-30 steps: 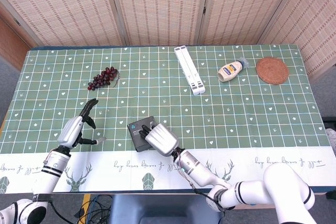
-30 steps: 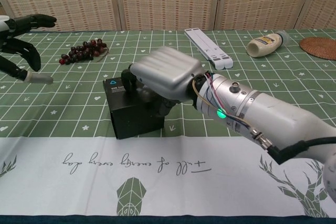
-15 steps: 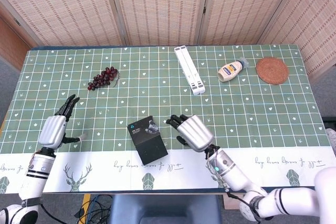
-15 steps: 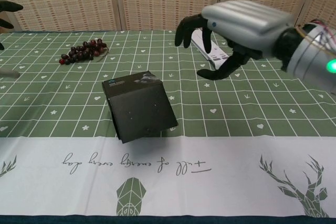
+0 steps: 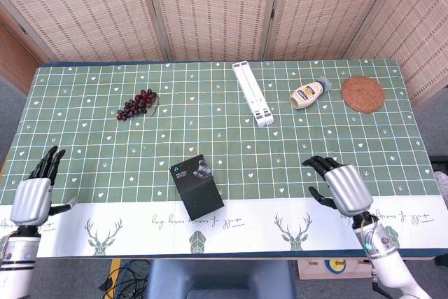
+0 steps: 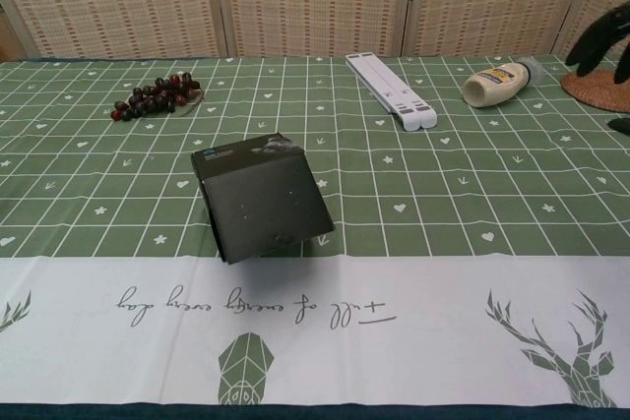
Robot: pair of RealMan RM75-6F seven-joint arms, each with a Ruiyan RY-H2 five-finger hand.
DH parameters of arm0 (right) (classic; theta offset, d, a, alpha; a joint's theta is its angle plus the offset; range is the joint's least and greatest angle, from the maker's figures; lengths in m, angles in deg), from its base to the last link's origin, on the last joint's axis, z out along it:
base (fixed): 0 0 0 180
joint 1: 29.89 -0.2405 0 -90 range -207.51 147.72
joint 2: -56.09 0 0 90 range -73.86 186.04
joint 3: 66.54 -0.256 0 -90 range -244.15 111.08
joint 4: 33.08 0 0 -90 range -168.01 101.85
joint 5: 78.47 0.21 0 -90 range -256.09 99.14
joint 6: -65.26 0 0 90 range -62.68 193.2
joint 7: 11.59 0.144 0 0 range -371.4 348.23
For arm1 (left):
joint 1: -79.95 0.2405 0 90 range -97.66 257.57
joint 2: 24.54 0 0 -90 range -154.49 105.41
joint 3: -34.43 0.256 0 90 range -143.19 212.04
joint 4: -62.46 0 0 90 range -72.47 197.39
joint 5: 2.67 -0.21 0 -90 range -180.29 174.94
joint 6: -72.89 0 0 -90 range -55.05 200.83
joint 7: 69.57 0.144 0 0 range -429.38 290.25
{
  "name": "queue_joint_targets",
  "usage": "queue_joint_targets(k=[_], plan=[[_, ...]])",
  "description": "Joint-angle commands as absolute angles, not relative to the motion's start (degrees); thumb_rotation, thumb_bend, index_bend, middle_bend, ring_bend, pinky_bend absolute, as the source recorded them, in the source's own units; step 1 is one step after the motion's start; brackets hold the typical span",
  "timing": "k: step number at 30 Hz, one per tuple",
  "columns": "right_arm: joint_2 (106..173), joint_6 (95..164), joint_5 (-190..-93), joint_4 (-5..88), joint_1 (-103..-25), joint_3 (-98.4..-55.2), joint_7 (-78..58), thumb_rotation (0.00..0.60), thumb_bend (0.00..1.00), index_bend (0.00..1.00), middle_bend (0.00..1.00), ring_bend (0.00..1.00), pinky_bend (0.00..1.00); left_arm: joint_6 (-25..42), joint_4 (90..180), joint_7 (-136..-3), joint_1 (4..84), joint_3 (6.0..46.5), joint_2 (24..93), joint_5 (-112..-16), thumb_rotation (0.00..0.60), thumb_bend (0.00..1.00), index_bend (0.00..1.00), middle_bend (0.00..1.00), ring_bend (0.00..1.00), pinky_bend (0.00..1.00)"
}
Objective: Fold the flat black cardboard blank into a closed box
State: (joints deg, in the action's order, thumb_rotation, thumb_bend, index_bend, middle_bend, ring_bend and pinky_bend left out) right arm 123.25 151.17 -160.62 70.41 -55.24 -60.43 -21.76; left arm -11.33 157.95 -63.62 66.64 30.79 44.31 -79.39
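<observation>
1. Both hands have pulled back from the black cardboard box within the last second. The right hand, which was pressing on the box a second ago, now hangs well off to the box's right near the table's front edge, fingers spread and holding nothing.
2. The left hand has likewise retreated to the far front-left corner, fingers apart and empty.
3. The box stands free on the green checked tablecloth, roughly midway between the two hands and well apart from each. It sits with its labelled face up and its nearer end over the cloth's white border.
4. Judged from this, the folding looks finished: the blank reads as a closed block and both hands have let go of it.
5. In the chest view the box seems to lean forward, and whether its flaps are fully tucked cannot be made out.
6. The chest view shows only dark fingertips of the right hand at the frame's right edge; the left hand is out of that view entirely.
7. The small print on the box's label is too fine to read.
</observation>
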Motion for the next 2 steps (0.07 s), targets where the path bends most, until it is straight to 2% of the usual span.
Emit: queue_joint_targets(k=[1,2], plan=[[121.10,154.38,-160.50,67.17,-50.12,-58.82,-16.32,0.600,0.33,0.28,0.32,0.38,0.68,-13.95,158.65,-63.20,69.06,32.27,43.99,-80.97,0.600,0.10,0.00,0.00,0.11,0.28],[121.01,154.99,-160.46,66.19,-49.03,-58.69,-15.07,0.600,0.33,0.28,0.32,0.38,0.67,-14.55,158.80,-63.20,69.64,32.58,44.02,-81.35,0.600,0.10,0.00,0.00,0.11,0.27]])
